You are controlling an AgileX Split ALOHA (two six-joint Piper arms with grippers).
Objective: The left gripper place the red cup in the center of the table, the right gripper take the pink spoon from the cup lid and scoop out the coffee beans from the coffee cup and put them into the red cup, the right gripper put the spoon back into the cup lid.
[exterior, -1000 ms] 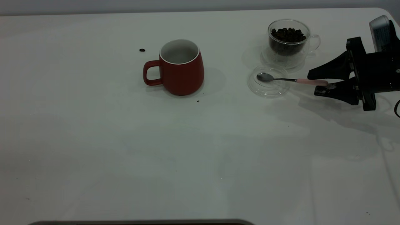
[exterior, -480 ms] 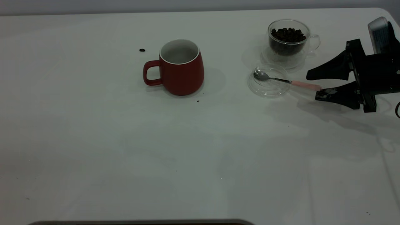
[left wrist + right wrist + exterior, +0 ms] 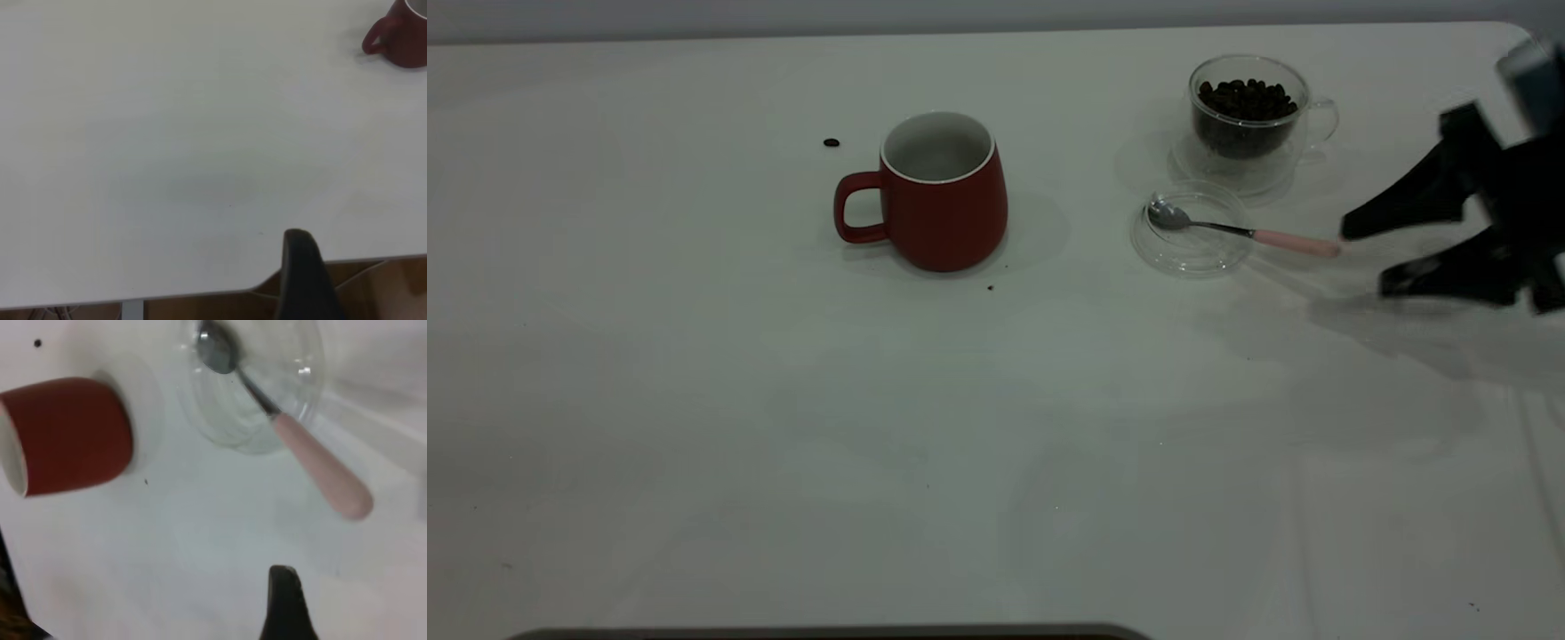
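Exterior view. I count one red cup (image 3: 938, 191) at upper centre of the frame, upright on the white table (image 3: 783, 427), handle toward frame left. One glass coffee cup (image 3: 1249, 116) sits at upper right, holding dark coffee beans (image 3: 1245, 98). One clear cup lid (image 3: 1192, 228) lies just below and left of it. One pink spoon (image 3: 1240, 230) rests with its metal bowl inside the lid and its pink handle reaching past the lid rim toward frame right. I count one stray bean (image 3: 831, 142) left of the red cup, and one dark speck (image 3: 990, 288) below the cup (too small for me to identify). The right gripper (image 3: 1365, 256) is at the right edge, blurred and partly cut off; its two fingers are spread wide, holding nothing, with the tips just right of the spoon handle and apart from it. I see no left arm here.

Left wrist view. The red cup (image 3: 399, 37) is cut off at the upper right corner. One dark finger (image 3: 303, 277) of the left gripper rises at the bottom edge; the other is out of frame, so I cannot tell the spread.

Right wrist view. The spoon (image 3: 287, 427) lies in the lid (image 3: 257, 383) at upper centre, and the red cup (image 3: 63, 433) is at the left. One finger (image 3: 285, 603) shows at the bottom edge, clear of the handle.
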